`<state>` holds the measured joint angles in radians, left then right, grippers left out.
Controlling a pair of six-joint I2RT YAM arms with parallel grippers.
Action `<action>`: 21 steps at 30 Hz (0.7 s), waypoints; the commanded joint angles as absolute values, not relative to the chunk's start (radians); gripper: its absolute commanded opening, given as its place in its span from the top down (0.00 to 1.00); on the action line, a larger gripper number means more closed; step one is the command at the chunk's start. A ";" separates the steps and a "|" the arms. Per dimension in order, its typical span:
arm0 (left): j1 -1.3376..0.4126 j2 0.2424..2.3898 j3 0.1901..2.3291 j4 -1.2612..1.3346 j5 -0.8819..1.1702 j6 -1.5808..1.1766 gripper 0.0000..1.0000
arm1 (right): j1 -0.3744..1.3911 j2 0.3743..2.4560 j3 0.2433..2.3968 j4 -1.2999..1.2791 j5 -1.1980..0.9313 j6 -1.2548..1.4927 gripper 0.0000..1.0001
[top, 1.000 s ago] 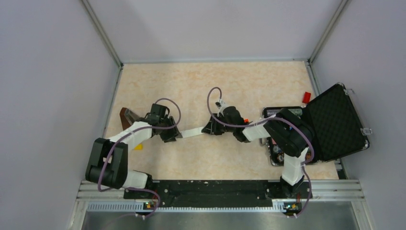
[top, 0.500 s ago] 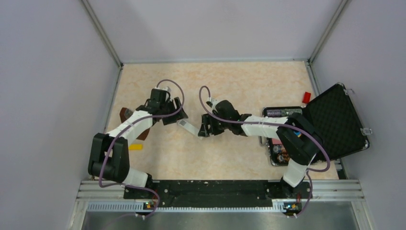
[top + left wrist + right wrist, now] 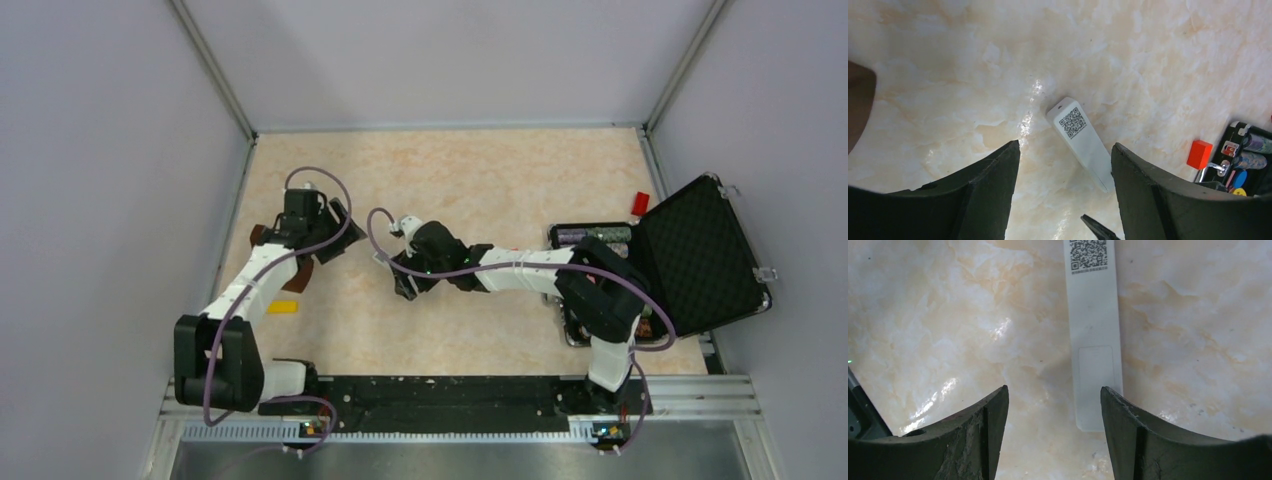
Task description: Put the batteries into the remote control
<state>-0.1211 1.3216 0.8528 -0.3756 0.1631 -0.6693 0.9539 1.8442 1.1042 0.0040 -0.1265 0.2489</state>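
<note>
Remote (image 3: 1094,340) lies flat mid-desk, back up, code sticker showing, battery lid (image 3: 1095,367) on. Right hand (image 3: 1054,390) hovers over its end and left hand (image 3: 1064,147) is near; both are open and empty. Best bet: pin one end, slide lid off lengthwise. Open desk (image 3: 480,190) on every side; case (image 3: 700,250) well apart on the right.

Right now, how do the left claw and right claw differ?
Left claw sits away from the remote control; right claw hovers right above its end. Left claw is beside a brown object; right claw is well clear of it. Shared: both open, both empty.
</note>
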 commanded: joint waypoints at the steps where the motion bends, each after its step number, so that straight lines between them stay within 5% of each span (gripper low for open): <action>1: -0.089 1.249 0.810 -0.380 0.145 -0.723 0.28 | 0.955 1.891 1.126 -0.020 0.019 0.214 0.33; 12: -0.057 1.226 0.767 -0.381 0.169 -0.732 0.28 | 0.957 1.911 1.144 -0.051 0.046 0.180 0.37; 21: -0.055 1.233 0.660 -0.206 0.402 -0.774 0.28 | 0.961 1.911 1.118 -0.011 0.033 0.185 0.83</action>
